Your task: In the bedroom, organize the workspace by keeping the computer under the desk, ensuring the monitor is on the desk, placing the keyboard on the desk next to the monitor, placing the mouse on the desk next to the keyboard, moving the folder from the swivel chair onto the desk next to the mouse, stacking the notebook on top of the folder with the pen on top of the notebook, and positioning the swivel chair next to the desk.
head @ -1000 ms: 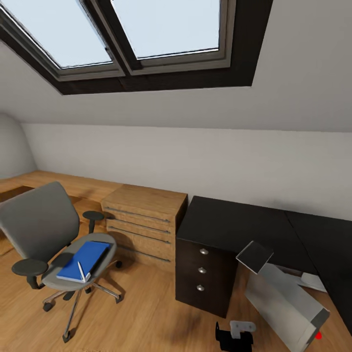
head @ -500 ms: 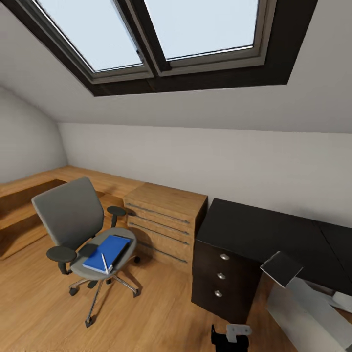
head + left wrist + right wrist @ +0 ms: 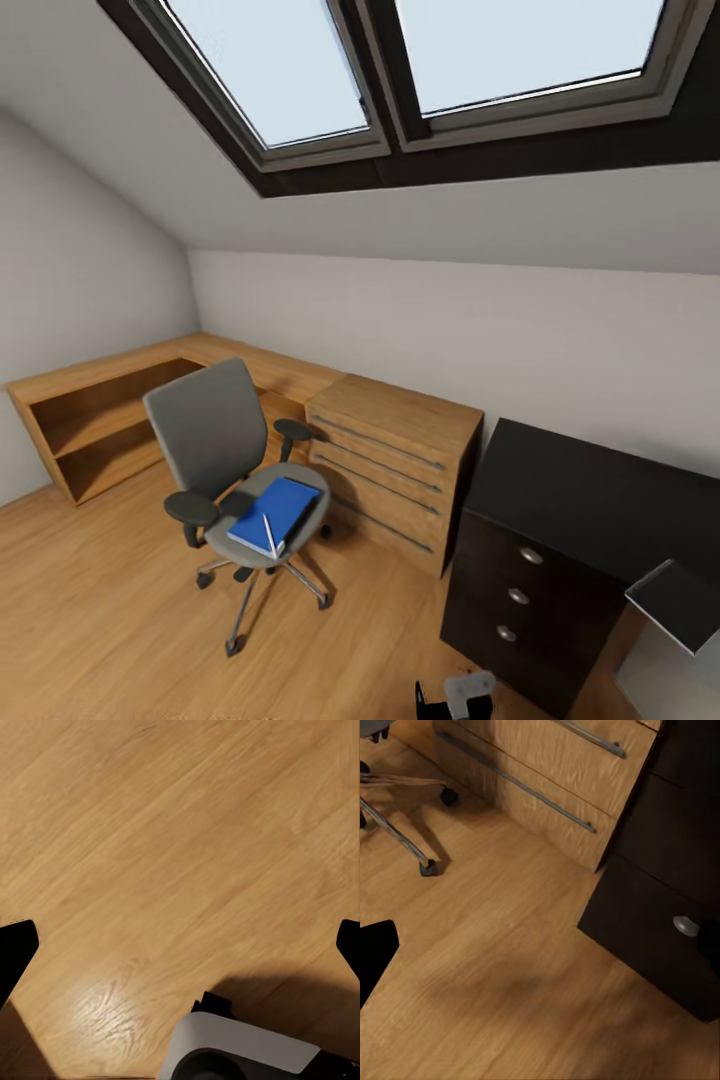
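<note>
The grey swivel chair [image 3: 215,440] stands on the wooden floor, left of the wooden drawer unit. On its seat lies a flat blue folder or notebook [image 3: 275,510] with a thin white pen [image 3: 268,535] on top; I cannot tell whether it is one blue item or two. The black desk [image 3: 600,500] with its drawers is at the right. A dark tilted panel over a grey box [image 3: 682,610] shows at the right edge, beneath the desk. My left gripper [image 3: 180,945] hangs open over bare floor. My right gripper [image 3: 540,952] is open, low over the floor near the desk's drawers [image 3: 660,915].
A wooden drawer unit [image 3: 395,465] stands between the chair and the black desk. A low wooden shelf [image 3: 95,420] runs along the left wall under the sloped ceiling with skylights. A grey and black part of my body [image 3: 455,695] shows at the bottom. Open floor lies left of the chair.
The camera has swung left, so chair, drawers and desk have slid right in the picture and the grey box is nearly out of frame. The things themselves have not moved.
</note>
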Robot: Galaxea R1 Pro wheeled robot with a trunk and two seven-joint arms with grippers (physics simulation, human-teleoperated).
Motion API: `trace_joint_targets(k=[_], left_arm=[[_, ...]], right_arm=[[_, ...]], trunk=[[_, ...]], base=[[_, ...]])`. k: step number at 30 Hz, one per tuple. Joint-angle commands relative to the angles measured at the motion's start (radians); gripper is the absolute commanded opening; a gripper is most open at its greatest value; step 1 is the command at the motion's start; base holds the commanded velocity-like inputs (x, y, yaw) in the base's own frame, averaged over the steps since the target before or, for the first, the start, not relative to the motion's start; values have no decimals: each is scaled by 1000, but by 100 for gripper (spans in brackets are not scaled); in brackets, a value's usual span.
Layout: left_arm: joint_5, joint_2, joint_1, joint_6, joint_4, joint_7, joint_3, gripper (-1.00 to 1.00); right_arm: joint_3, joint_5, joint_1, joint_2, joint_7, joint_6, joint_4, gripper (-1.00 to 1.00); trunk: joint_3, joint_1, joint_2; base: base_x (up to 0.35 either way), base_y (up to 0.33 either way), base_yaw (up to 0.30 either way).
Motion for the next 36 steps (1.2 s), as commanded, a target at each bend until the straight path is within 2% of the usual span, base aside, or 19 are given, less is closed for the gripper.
trace_joint_targets(k=[1, 8, 14, 22, 36], left_arm=[[5, -1, -1, -4, 1, -1, 3, 100], [16, 0, -1, -5, 0, 0, 6, 100], [37, 1, -1, -7, 0, -2, 6, 100], [39, 2, -1, -7, -1, 0, 7, 100], [38, -1, -1, -7, -1, -2, 5, 100]], right_arm=[[6, 8, 0, 0, -10, -6, 2, 100], [5, 16, 7, 3, -5, -22, 2, 100], [4, 15, 8, 3, 40, -17, 2, 100], [2, 13, 8, 0, 46, -19, 2, 100], [2, 11, 8, 0, 45, -20, 1, 100]], trunk=[[-2, 0, -1], [-6, 0, -1], [-7, 0, -1], [-7, 0, -1], [-7, 0, -1]], base=[[13, 16, 282], [3, 3, 228], [0, 196, 29], [11, 182, 29], [1, 2, 259]])
